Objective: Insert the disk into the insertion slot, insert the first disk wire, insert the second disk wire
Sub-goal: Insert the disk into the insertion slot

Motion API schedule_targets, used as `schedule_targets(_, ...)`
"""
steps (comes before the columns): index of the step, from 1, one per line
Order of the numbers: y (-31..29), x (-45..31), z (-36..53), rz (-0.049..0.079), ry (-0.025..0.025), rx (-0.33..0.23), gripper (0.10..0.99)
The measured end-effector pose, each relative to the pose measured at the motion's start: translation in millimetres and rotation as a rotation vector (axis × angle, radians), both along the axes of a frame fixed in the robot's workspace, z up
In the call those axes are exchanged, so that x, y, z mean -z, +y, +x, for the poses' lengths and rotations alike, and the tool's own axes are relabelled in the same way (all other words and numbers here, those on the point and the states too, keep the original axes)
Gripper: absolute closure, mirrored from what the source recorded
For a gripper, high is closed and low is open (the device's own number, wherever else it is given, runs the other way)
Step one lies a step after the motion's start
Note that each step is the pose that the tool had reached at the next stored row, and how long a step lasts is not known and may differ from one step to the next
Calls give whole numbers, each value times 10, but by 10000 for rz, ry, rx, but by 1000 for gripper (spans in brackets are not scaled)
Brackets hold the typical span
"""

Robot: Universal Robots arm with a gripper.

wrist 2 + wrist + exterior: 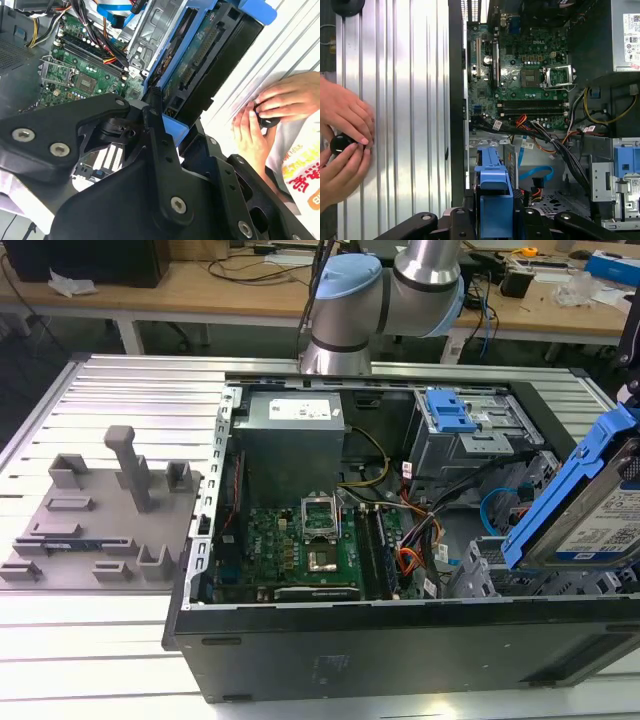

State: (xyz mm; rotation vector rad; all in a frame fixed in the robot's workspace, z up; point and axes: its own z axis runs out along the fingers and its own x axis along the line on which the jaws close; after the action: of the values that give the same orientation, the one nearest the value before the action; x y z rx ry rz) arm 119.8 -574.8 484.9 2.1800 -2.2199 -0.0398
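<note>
The disk [600, 522], a silver drive with a white label in a bright blue caddy, hangs tilted above the open computer case at the exterior view's right. My gripper [172, 125] is shut on the caddy's end, with black fingers [151, 107] on either side of the blue frame. In the first wrist view my gripper [494, 220] clamps the blue caddy [492, 182] edge-on. The insertion slot [490, 565], a low grey perforated bay [554, 200], lies just below the disk. A loose blue cable [536, 175] and a coloured wire bundle [540, 136] lie beside the bay.
A taller grey cage with a blue latch [450, 410] stands behind the bay. The green motherboard [300, 545] and power supply [290, 430] fill the case's left half. A person's hands [345, 145] hold a small black round object on the ribbed table. A grey fixture plate [100, 525] lies outside the case.
</note>
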Motion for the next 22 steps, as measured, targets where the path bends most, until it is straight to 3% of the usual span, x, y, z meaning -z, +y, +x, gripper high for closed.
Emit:
schedule_targets(2,0,1,0,72,-6,-1,722)
schedule_targets(3,0,0,-1,218,-26,-10,722)
schedule_targets(7,0,0,-2,473,-71,-33,722)
schedule_targets(13,1,1,-5,475,-72,-34,722)
schedule_targets(15,3,1,-22,472,-93,-33,722)
schedule_targets(16,4,2,-39,472,-138,-36,722)
schedule_targets(18,4,8,-86,471,-295,-40,722)
schedule_targets(20,6,13,-101,473,-358,-46,722)
schedule_targets(22,7,14,-103,472,-360,-48,722)
